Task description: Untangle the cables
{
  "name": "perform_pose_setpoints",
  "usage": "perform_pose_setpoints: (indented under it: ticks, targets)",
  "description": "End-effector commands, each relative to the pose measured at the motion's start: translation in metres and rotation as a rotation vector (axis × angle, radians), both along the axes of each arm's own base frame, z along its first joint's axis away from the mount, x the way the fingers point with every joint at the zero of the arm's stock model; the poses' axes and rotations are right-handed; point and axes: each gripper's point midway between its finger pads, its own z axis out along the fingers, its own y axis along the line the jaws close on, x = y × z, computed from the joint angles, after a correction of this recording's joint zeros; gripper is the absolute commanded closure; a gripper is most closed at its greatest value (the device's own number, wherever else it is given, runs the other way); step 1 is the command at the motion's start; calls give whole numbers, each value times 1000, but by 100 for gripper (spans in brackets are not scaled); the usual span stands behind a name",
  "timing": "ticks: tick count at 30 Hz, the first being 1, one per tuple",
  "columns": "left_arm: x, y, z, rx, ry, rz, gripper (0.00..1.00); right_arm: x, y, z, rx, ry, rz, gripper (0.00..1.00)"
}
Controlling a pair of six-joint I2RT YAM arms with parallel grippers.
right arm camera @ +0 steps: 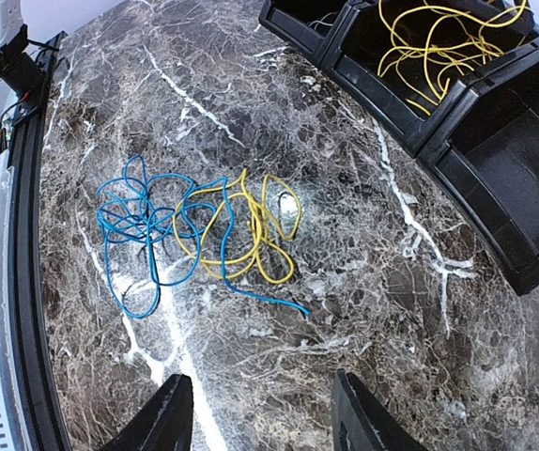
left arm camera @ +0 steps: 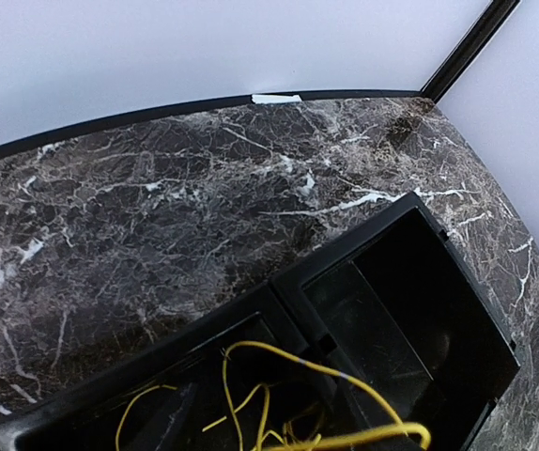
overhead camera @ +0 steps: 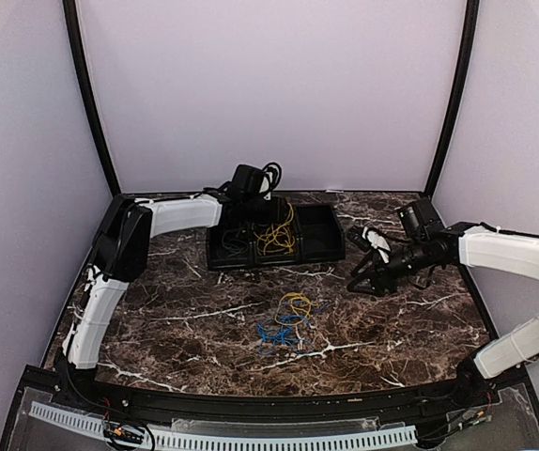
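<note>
Lying on the worktop (overhead camera: 157, 310) in front of the tray (overhead camera: 324, 252), the blue-and-yellow cables (right arm camera: 194, 235) are set ahead of the right gripper (right arm camera: 265, 418), the nearer one, jaws apart and empty. The left gripper (overhead camera: 254, 202), over the tray, has its jaws apart.

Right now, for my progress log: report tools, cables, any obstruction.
Right tool open, empty. Left tool above tray, open. Blue-yellow tangle on table; yellow cable in tray's middle compartment. Nothing blocking tangle.
</note>
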Motion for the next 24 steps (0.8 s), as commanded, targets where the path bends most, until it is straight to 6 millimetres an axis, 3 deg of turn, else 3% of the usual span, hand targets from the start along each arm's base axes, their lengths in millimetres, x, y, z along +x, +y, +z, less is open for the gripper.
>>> perform_pose_setpoints:
  ticks: [1, 4, 10, 16, 24]
  targets:
    - [-8, 10, 91, 4, -114, -17, 50, 5, 3, 5, 21, -21, 15, 48]
    - [-13, 16, 99, 78, -119, -44, 53, 4, 3, 5, 19, -19, 16, 48]
    - [-30, 35, 94, 224, -58, -75, 56, 3, 4, 5, 21, -19, 20, 48]
    - [-44, 47, 100, 260, -9, -76, 53, 3, 5, 3, 23, -4, 28, 48]
    - [-56, 83, 92, 396, 72, 23, 51, 1, 4, 5, 26, -10, 28, 48]
